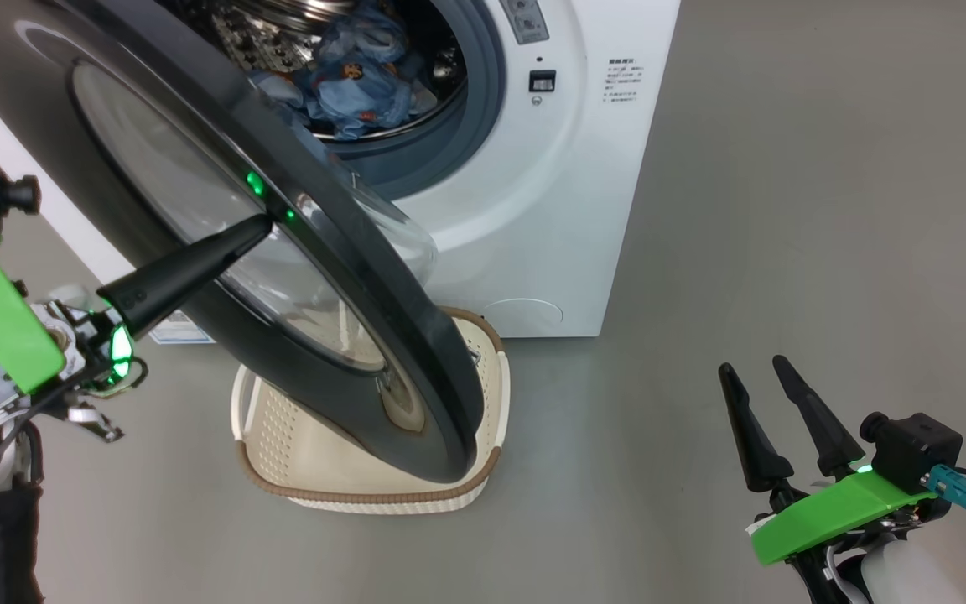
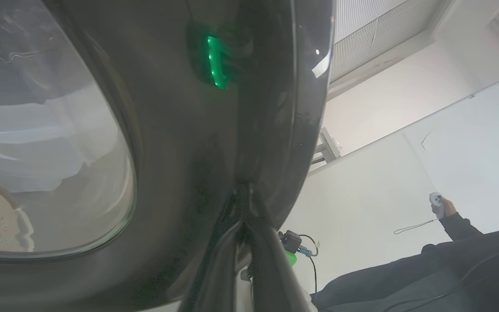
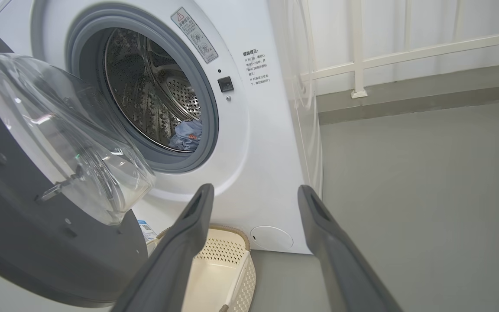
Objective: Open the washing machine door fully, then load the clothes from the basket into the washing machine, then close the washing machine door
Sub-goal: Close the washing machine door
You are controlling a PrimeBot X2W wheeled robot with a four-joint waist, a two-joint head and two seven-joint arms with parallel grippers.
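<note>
The washing machine (image 1: pixel 550 210) stands with its round opening uncovered. The washing machine door (image 1: pixel 416 352) hangs partly swung out, black rim and glass bowl toward me. Light-blue clothes (image 1: pixel 357 80) with orange prints lie in the steel drum, also seen as clothes (image 3: pixel 186 136) in the right wrist view. The basket (image 1: pixel 349 495) sits on the floor under the door; its visible inside holds nothing. My left gripper (image 1: pixel 265 222) is shut, fingertips (image 2: pixel 243 195) pressed on the door's outer black rim. My right gripper (image 1: pixel 751 367) stands open at lower right, clear of everything.
Grey floor (image 1: pixel 785 210) spreads to the right of the machine. A white railing (image 3: pixel 358 65) and wall stand behind it. In the left wrist view a person's hand (image 2: pixel 442 208) holds a white controller, with a dark sleeve below.
</note>
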